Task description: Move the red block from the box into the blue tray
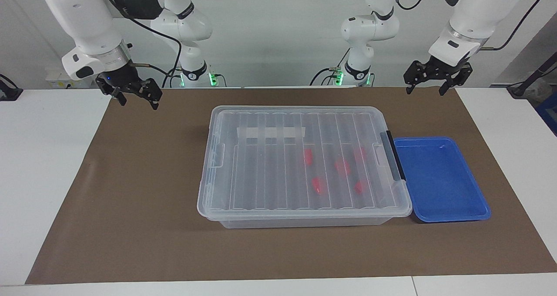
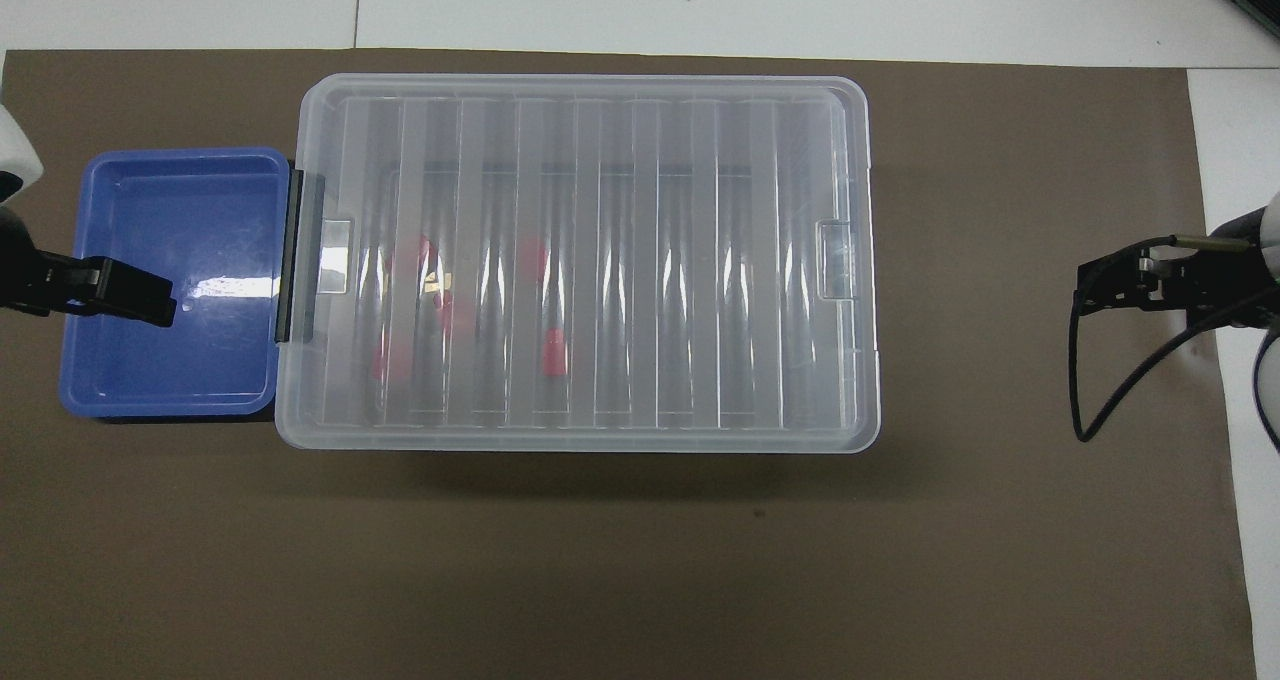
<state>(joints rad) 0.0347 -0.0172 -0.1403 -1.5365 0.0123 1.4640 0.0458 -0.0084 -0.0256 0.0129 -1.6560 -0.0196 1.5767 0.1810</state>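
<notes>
Blocks (image 1: 342, 166), red, five of them, lie scattered inside the box (image 1: 300, 165) at centre frame in the facing view, bunched toward its right end there. Seen only as blurred red through the ribbed lid (image 1: 270, 156), which is on and flat. One dark latch handle (image 1: 393, 156) shows at the box's right end; I see none at the other end.

Blue tray (image 1: 439, 180) sits touching that latch end, lower right of centre, empty. Probably set there so the carry from box to tray is short.

Left gripper (image 1: 431, 82) hangs at upper right, fingers spread, holding nothing. Right gripper (image 1: 135, 93) hangs at upper left, likewise spread and empty. Both arms wait clear of the box.

Judgement: nothing started; the lid must come off before any block can be reached.
</notes>
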